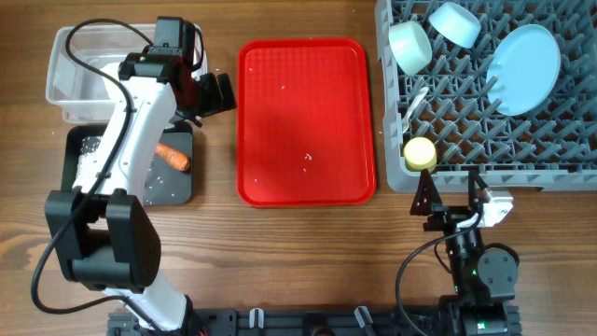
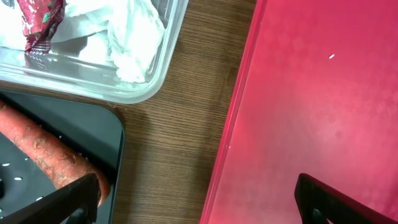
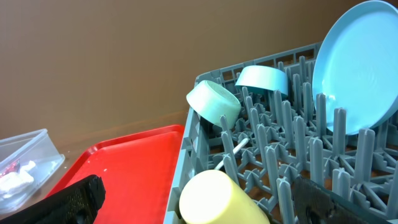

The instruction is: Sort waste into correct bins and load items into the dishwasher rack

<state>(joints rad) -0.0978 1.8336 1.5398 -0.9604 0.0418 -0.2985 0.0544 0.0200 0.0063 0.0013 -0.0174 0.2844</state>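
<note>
Hanging wide open with nothing in it, the left gripper has the carrot lying in the black tray right by its left finger. The red tray is under its right one, and the clear tub with the napkin and wrapper sits ahead-left. The right gripper is spread wide and empty as well. The yellow cup is dead ahead of it in the rack, with the two bowls, spoon and plate further back.
</note>
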